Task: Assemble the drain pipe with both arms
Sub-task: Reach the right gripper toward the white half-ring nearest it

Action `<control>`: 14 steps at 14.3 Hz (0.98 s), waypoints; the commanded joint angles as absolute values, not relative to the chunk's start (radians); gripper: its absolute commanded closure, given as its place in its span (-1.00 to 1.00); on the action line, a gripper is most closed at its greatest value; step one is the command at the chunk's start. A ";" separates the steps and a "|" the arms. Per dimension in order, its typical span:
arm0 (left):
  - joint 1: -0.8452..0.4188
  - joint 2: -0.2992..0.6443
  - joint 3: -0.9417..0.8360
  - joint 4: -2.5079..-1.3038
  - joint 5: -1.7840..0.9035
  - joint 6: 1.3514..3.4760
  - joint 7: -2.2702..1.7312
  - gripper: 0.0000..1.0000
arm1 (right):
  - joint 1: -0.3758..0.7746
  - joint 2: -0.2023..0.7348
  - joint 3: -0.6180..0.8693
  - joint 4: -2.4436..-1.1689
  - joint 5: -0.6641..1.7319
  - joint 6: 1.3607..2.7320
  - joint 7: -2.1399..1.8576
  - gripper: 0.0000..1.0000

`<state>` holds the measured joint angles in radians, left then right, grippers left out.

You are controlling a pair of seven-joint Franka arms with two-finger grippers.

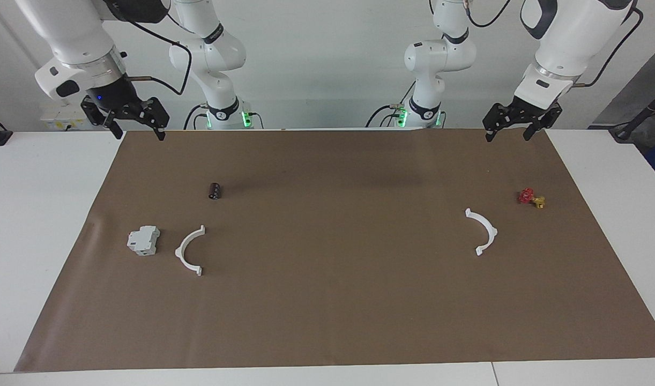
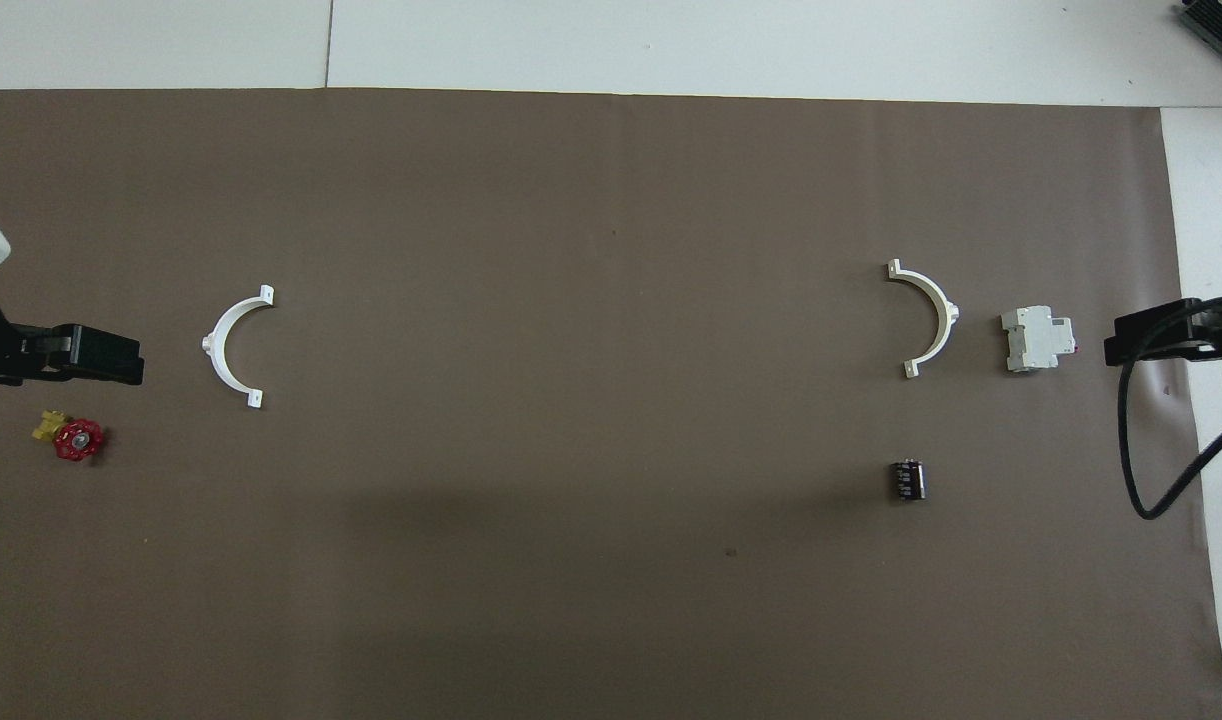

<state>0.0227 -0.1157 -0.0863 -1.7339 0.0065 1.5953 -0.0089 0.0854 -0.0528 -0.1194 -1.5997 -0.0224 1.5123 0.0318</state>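
The drain pipe lies in two separate white half-rings on the brown mat [image 1: 327,300]. One half-ring [image 1: 492,231] [image 2: 214,345] is toward the left arm's end, the other [image 1: 179,251] [image 2: 943,315] toward the right arm's end. They lie far apart with their open sides facing each other. My left gripper [image 1: 508,137] [image 2: 111,358] hangs open and empty, high over the mat's edge at its own end. My right gripper [image 1: 139,135] [image 2: 1131,345] hangs the same way at the other end, open and empty. Neither gripper touches anything.
A grey-white boxy block [image 1: 143,240] [image 2: 1039,338] stands beside the half-ring at the right arm's end. A small dark cylinder [image 1: 215,190] [image 2: 907,479] lies nearer to the robots there. A red-and-yellow valve [image 1: 530,197] [image 2: 76,438] lies at the left arm's end.
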 commanded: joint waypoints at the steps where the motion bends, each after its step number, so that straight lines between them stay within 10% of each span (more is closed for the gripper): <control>1: 0.032 -0.129 -0.092 -1.740 -0.006 1.609 0.002 -1.00 | 0.074 -0.060 -0.117 -1.617 -0.028 1.528 0.015 -1.00; 14: 0.032 -0.129 -0.092 -1.741 -0.006 1.609 0.003 -1.00 | 0.066 0.001 -0.117 -1.881 0.006 1.995 -0.103 -1.00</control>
